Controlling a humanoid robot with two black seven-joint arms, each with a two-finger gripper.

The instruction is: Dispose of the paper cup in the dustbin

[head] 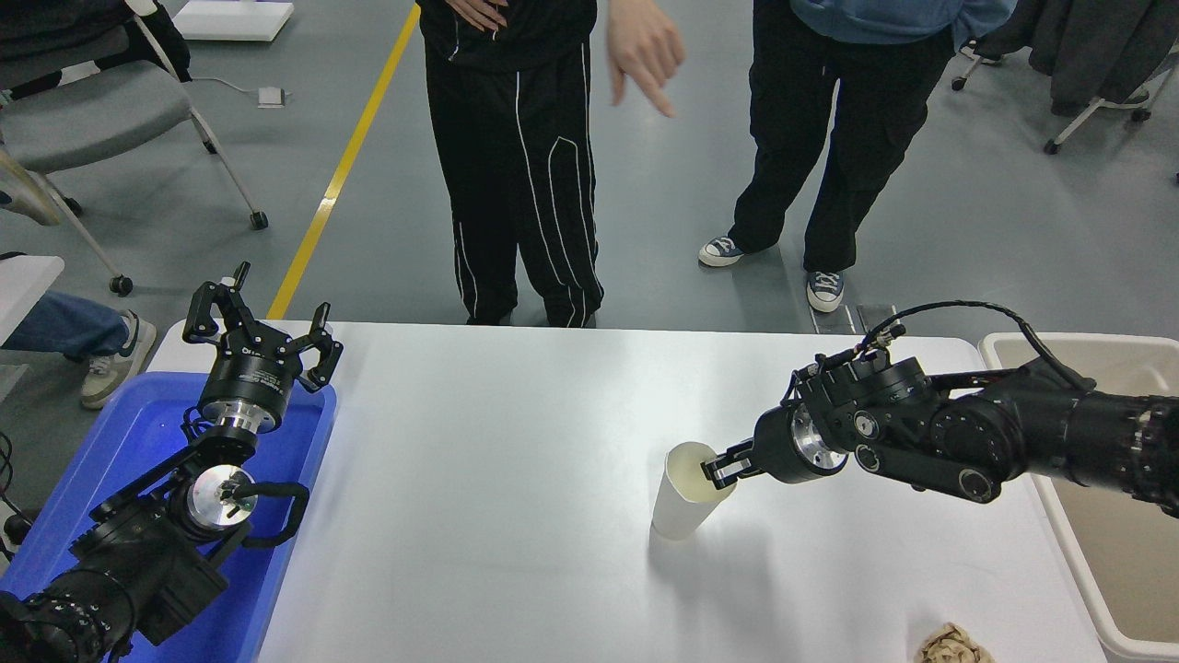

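The paper cup (680, 502) is white with a cream inside and leans to the right on the white table (497, 414), right of the middle. My right gripper (717, 470) comes in from the right and is shut on the cup's right rim, one finger inside the mouth and one outside. I cannot tell whether the cup's base touches the table. The beige dustbin (1011, 343) stands at the table's right edge, partly behind my right arm. My left gripper (260, 318) is open and empty, parked above the blue bin at the left.
A bright blue bin (138, 424) sits at the table's left end under my left arm. A crumpled brown paper wad (952, 644) lies at the front right. Two people stand at the far side, one with a hand (640, 51) hanging down.
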